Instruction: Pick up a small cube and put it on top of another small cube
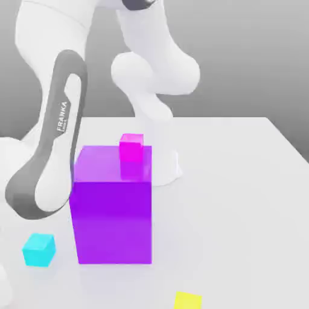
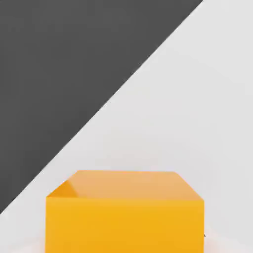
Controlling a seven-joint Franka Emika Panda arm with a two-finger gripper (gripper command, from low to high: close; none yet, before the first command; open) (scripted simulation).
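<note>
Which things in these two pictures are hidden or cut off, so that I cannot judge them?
- Orange cube, hand view: its lower part is cut off by the picture's edge.
- Yellow cube, exterior view: cut off by the bottom edge.

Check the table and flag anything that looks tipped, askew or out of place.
Nothing stands out. The big purple cube sits flat on the white table, with a small magenta cube resting on its top face. The cyan cube and yellow cube rest flat, apart. The orange cube looks square and undamaged.
</note>
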